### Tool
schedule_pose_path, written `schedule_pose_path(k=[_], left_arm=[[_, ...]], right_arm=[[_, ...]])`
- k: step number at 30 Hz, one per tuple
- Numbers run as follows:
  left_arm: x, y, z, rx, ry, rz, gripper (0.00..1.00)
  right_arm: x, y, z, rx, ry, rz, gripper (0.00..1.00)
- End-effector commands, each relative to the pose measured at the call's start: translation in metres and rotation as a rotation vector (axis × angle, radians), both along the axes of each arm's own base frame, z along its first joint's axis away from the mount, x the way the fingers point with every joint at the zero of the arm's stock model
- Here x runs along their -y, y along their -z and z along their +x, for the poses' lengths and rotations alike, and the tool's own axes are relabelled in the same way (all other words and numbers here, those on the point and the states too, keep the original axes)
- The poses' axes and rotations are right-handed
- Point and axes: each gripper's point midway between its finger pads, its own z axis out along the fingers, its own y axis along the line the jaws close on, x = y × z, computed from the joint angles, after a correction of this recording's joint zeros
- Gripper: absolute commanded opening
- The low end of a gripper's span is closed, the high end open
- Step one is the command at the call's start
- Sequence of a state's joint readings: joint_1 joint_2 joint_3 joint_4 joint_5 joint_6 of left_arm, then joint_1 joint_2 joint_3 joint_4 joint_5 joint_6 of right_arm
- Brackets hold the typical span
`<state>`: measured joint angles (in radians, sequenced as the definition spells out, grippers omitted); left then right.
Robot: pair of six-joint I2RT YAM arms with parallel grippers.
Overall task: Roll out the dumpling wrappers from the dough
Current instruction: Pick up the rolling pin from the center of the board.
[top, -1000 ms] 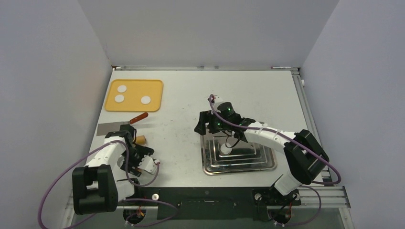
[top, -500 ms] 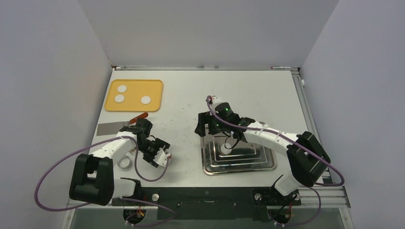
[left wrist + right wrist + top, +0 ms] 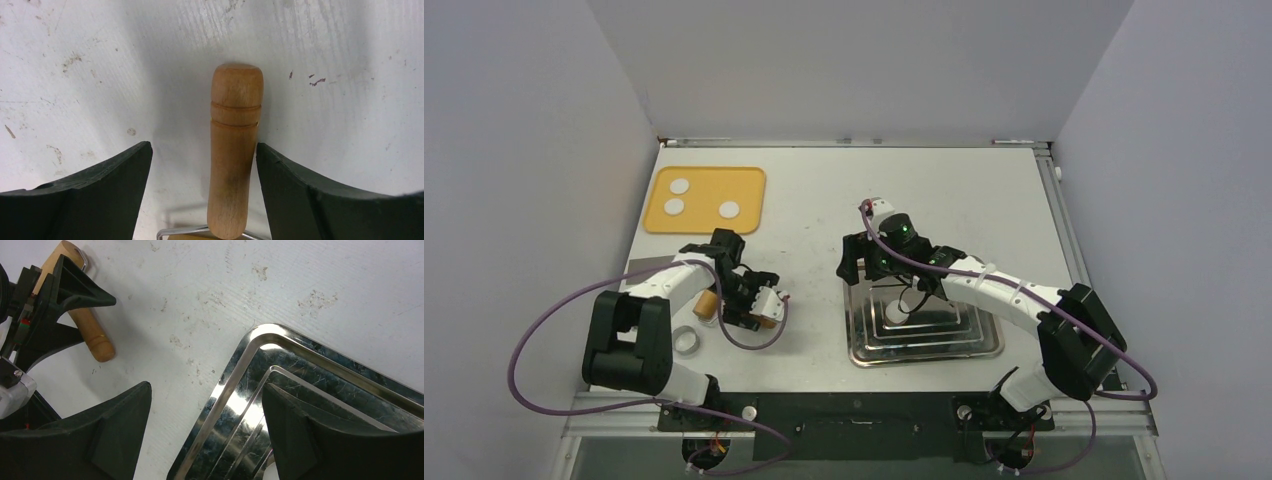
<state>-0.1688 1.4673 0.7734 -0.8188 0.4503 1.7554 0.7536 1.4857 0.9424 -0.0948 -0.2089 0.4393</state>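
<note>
L pincer (image 3: 202, 155) moved over wooden handle (image 3: 234, 150), jaws apart.

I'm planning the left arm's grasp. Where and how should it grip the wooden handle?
I'd grip the wooden handle on its straight shaft, behind the grooved tip, coming down from above across its width. It lies flat on the table between the open jaws of the left gripper.

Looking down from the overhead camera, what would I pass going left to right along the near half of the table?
First the small metal ring → left claw, open astride a wooden handle → steel tray.
</note>
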Motion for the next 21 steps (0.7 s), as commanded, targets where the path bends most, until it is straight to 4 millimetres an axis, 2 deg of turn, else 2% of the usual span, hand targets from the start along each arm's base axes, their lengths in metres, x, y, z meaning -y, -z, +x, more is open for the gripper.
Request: schedule_pose_path(k=[1, 3, 5, 8, 10, 13, 15, 18, 21], left_arm=[[-0.017, 0.01, -0.004, -0.02, -0.028, 0.084, 0.73], [-0.02, 0.016, -0.003, 0.0, -0.029, 0.103, 0.69], [-0.021, 0.022, -0.002, 0.021, -0.03, 0.113, 0.57], [-0.018, 0.025, -0.009, 0.014, -0.025, 0.109, 0.26], [-0.012, 0.02, -0.012, 0.0, -0.042, 0.076, 0.01], [0.005, -0.003, -0.01, 0.007, -0.096, -0.031, 0.0], [0.024, -0.03, -0.004, 0.019, -0.172, -0.148, 0.0], [0.053, -0.081, 0.012, 0.044, -0.293, -0.349, 0.0], [0.074, -0.127, 0.027, 0.043, -0.383, -0.498, 0.0]], right_arm=[[0.004, -0.005, 0.003, 0.029, 0.014, 0.001, 0.76], [0.004, -0.006, 0.003, 0.029, 0.023, 0.004, 0.76], [0.005, -0.008, 0.003, 0.028, 0.034, 0.013, 0.76], [0.006, -0.013, 0.004, 0.03, 0.055, 0.036, 0.77], [0.007, -0.018, 0.004, 0.029, 0.074, 0.062, 0.79], [0.01, -0.029, 0.005, 0.036, 0.112, 0.114, 0.83], [0.01, -0.032, 0.003, 0.025, 0.135, 0.147, 0.86], [-0.007, -0.049, 0.002, 0.03, 0.148, 0.255, 0.86], [-0.039, -0.066, -0.004, 0.045, 0.128, 0.345, 0.86]])
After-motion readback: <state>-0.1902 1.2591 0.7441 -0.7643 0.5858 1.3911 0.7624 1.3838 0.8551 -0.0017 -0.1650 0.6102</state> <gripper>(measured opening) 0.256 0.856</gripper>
